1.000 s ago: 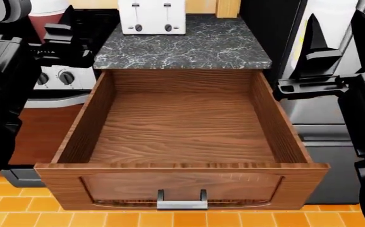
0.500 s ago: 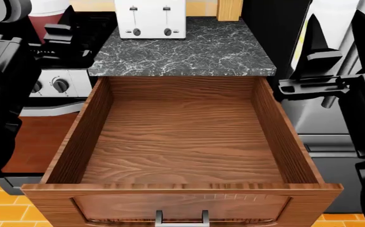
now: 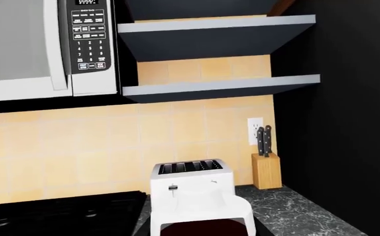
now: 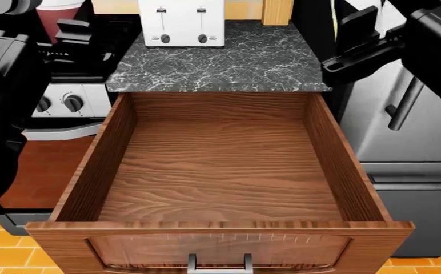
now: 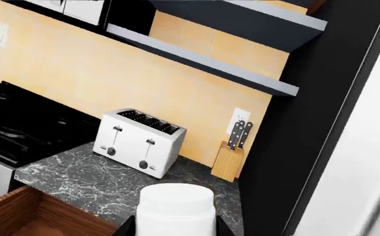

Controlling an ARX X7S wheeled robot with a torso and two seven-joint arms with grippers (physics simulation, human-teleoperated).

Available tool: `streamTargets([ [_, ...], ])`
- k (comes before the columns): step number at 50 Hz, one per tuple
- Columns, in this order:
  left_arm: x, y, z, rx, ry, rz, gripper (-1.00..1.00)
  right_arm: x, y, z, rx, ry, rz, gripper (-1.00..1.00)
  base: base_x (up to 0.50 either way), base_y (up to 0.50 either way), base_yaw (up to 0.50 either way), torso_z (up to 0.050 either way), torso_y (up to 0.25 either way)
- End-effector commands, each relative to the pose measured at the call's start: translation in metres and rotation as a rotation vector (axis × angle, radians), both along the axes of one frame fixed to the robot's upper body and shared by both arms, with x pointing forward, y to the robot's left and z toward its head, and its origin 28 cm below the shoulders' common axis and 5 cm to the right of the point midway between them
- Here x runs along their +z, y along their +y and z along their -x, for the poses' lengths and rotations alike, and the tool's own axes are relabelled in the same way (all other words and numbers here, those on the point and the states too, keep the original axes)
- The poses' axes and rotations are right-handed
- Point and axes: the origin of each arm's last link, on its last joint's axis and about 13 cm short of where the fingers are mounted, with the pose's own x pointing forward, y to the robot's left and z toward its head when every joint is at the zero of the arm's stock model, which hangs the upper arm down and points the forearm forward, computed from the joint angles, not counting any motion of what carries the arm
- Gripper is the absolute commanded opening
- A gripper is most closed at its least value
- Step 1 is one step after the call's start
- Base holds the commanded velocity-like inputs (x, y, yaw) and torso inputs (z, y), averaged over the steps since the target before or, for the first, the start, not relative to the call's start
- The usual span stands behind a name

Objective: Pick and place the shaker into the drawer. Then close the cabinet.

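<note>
Looking from the head, we see the drawer pulled out below the bench. Our right wrist view shows the right hand grasping the white shaker. Left hand: we cannot tell.

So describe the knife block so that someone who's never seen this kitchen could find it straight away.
Start at the dark marbled countertop above the open drawer and look to its back corner, against the yellow tiled wall beside the tall black panel. There, next to the white toaster, stands the knife block. It is the only light wooden thing on the counter, with black knife handles sticking out of its top.
</note>
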Motion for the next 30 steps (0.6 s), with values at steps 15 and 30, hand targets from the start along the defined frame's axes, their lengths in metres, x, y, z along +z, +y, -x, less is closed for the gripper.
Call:
streamTargets([
  [15, 0.001, 0.002, -0.002, 0.005, -0.009, 0.009, -1.0, 0.02, 0.015, -0.031, 0.269, 0.314, 0.454, -1.0, 0.0, 0.0, 0.0, 0.001, 0.001],
  [30, 0.001, 0.002, -0.001, 0.013, -0.009, 0.006, -1.0, -0.005, 0.02, -0.04, 0.321, 0.414, 0.512, -1.0, 0.0, 0.0, 0.0, 0.0, 0.001],
])
